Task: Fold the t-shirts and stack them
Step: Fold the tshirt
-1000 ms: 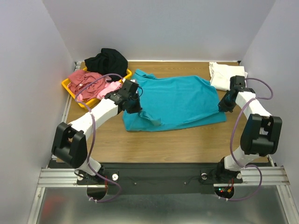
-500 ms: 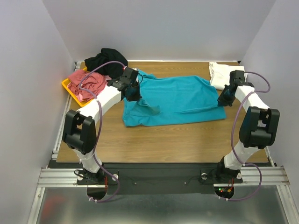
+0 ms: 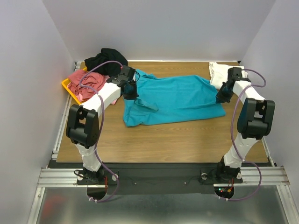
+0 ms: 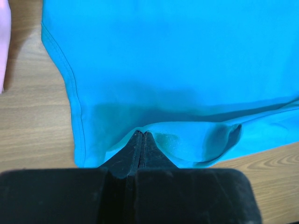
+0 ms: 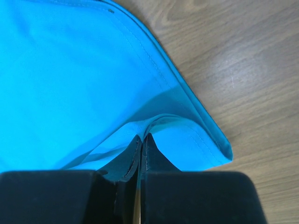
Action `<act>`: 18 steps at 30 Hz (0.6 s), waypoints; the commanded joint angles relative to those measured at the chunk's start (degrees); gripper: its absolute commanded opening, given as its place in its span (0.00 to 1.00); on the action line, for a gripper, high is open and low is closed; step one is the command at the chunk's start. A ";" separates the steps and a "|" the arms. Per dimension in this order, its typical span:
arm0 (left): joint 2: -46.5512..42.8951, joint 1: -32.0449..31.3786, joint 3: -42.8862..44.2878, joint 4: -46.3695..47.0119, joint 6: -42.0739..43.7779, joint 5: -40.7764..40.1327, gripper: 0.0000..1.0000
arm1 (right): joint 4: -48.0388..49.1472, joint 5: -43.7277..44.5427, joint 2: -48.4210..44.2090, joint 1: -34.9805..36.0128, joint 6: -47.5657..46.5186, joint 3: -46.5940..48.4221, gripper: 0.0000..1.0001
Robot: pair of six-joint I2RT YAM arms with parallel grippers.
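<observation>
This looks like a robotics lab test cell. Plain white panels box in a wooden table, while the left arm and right arm, trailing purple cables, stand bolted to an aluminium rail.

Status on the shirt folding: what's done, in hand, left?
Done: white shirt looks folded at the far right corner. In hand: teal shirt lies spread, left gripper and right gripper each shut on an edge. Left: black shirt, red shirt and pink shirt heaped at the yellow tray.
</observation>
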 commanded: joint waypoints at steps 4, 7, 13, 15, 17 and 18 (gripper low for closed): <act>1.41 1.34 5.23 0.89 1.87 2.17 0.00 | 1.26 -0.56 1.04 -0.24 -0.85 4.85 0.00; 2.29 1.69 6.03 0.98 2.05 2.53 0.00 | 1.26 -0.56 1.30 -0.24 -0.68 5.64 0.01; 4.13 2.57 7.52 0.37 2.66 2.62 0.00 | 1.25 -0.47 2.71 -0.24 -0.85 6.79 0.00; 5.18 2.66 8.14 -0.07 3.01 2.70 0.00 | 1.26 -0.56 3.15 -0.24 -0.85 6.96 0.00; 5.71 2.74 8.75 -0.51 3.28 2.70 0.00 | 1.26 -0.56 3.41 -0.24 -0.85 7.14 0.00; 6.15 2.83 9.01 -0.60 3.36 2.53 0.00 | 1.26 -2.12 3.41 -0.24 -0.77 7.23 0.00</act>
